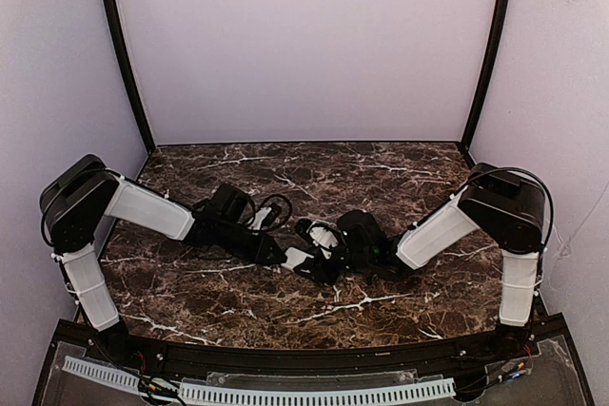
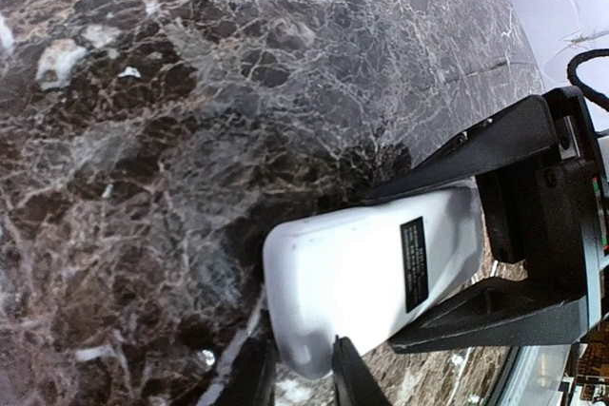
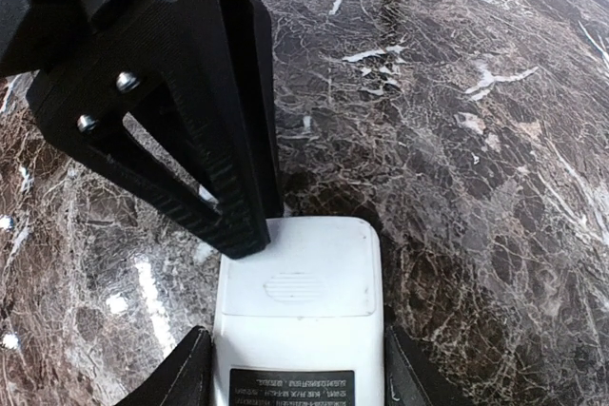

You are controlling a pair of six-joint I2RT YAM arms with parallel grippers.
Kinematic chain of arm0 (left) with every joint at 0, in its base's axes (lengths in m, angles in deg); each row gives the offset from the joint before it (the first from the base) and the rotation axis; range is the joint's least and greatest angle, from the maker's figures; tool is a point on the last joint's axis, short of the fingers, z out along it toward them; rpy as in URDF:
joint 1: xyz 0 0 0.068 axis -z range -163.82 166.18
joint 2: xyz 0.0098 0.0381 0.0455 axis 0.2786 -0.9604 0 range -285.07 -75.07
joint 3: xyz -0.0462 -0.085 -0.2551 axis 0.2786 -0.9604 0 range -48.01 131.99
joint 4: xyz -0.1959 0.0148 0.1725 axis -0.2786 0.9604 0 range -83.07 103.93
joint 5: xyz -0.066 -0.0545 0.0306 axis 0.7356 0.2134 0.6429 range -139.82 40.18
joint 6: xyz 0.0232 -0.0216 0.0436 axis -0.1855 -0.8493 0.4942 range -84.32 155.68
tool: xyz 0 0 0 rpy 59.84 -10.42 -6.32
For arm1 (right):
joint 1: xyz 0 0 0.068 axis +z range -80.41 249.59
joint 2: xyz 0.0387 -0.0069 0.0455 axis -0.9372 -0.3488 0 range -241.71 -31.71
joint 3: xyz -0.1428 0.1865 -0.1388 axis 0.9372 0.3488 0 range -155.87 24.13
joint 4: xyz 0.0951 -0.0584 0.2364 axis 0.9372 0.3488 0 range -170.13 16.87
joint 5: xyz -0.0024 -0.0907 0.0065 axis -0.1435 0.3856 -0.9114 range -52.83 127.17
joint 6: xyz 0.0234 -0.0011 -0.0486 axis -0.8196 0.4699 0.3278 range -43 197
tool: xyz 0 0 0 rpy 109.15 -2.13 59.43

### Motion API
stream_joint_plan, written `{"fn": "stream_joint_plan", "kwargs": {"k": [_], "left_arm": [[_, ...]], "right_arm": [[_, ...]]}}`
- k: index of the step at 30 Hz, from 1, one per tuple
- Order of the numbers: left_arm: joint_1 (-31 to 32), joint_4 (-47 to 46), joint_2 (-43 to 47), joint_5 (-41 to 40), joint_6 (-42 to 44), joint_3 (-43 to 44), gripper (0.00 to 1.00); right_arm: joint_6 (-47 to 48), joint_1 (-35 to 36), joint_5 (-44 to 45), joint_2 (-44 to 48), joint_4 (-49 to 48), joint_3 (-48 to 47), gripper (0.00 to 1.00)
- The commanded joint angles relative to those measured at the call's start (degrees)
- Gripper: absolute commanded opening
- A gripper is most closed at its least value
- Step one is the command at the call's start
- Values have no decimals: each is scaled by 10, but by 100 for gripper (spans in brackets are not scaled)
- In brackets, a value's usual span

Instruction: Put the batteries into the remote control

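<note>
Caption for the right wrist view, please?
Right gripper clasps the white remote control, back up, battery cover closed; left gripper sits at its far corner.

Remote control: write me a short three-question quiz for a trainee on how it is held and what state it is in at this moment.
1. True or false: the remote control shows its red button face to the wrist cameras.
2. Which arm's gripper clamps the remote's long sides? A) left B) right C) neither
3. Fill in the missing word: the battery cover is ___ (on or off).

Key
1. False. The plain white back with its dark label shows.
2. B. The fingers of the right gripper flank both long sides.
3. On. It sits closed at the end of the remote.
</note>
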Motion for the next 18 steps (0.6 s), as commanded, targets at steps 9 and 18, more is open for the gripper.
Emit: {"fn": "stream_joint_plan", "kwargs": {"k": [9,18], "left_arm": [[39,22,-43,32,17,8,3],[-9,19,16,-1,22,7,51]], "right_arm": [[12,0,28,-33,88,5,13],[13,-2,6,14,97,28,49]]}}
